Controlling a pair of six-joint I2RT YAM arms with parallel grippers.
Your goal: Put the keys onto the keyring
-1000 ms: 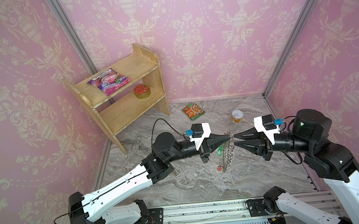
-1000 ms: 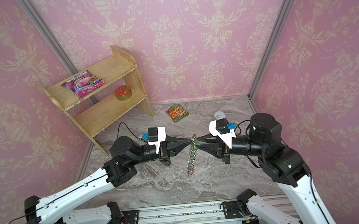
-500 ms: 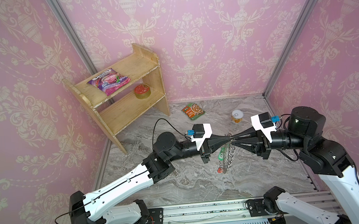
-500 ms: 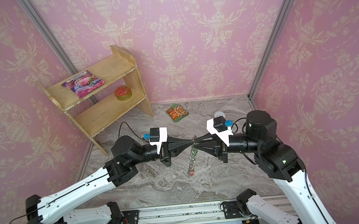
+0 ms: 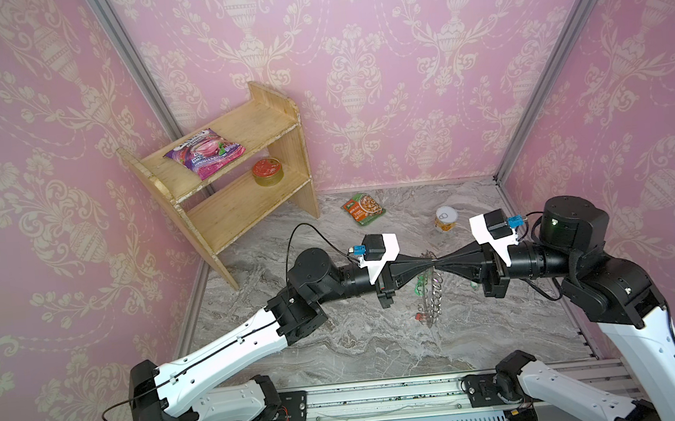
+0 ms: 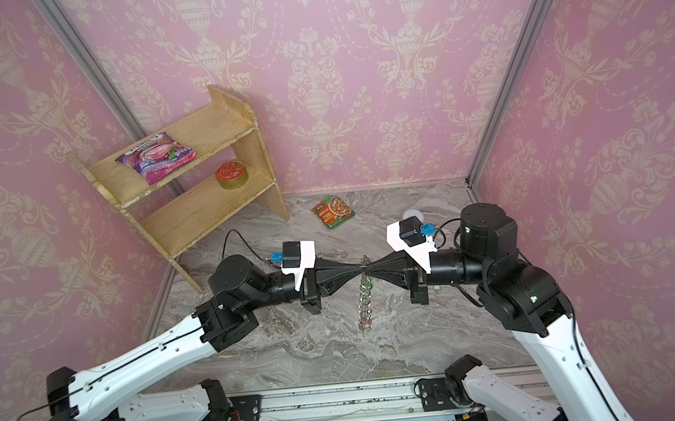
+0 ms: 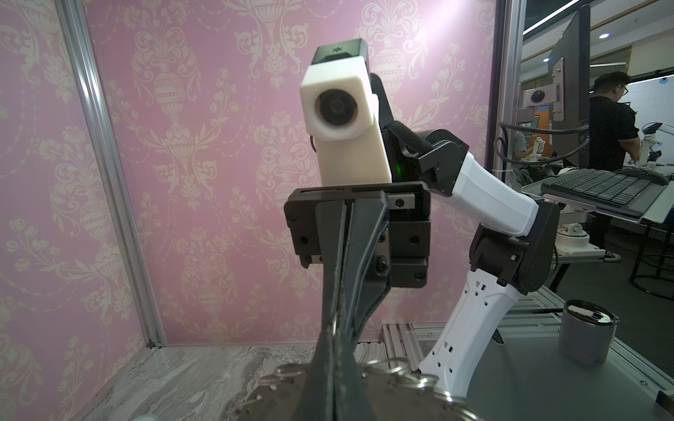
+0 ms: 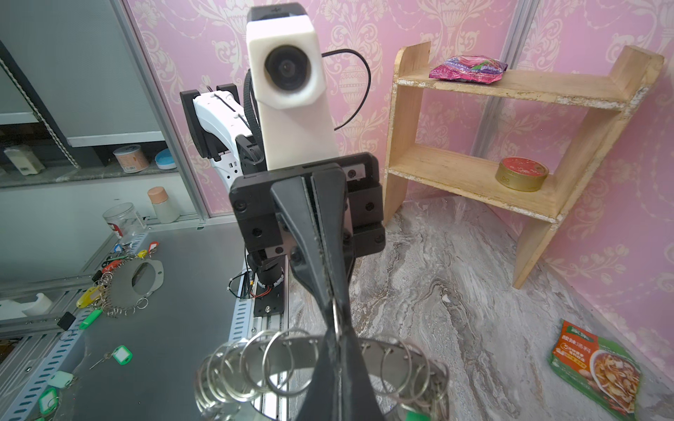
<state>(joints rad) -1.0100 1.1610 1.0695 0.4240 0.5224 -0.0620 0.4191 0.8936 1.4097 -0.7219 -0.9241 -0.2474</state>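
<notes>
The keyring (image 5: 431, 297) (image 6: 363, 301), a grey metal plate rimmed with silver wire loops, hangs edge-on above the marble table between both arms. My left gripper (image 5: 430, 260) (image 7: 333, 337) and right gripper (image 5: 439, 260) (image 8: 334, 328) meet tip to tip at its top edge. Each is shut on a wire loop there. The plate and its loops (image 8: 281, 355) spread just below the right fingers. Two keys hang from the ring, a green one (image 5: 419, 287) (image 8: 415, 415) and a red one (image 5: 419, 317). The lower part of the plate is cut off in both wrist views.
A wooden shelf (image 5: 241, 178) stands at the back left with a purple packet (image 5: 204, 152) and a red-lidded tin (image 5: 267, 172). A green-orange food packet (image 5: 364, 209) and a small can (image 5: 446, 218) lie behind the grippers. Outside the cell, another ring plate (image 8: 135, 280) with coloured keys lies on a grey bench.
The right gripper has moved left until its tips meet the left gripper's, and its jaws have shut on a loop of the keyring. The left gripper has stayed shut and barely moved.
</notes>
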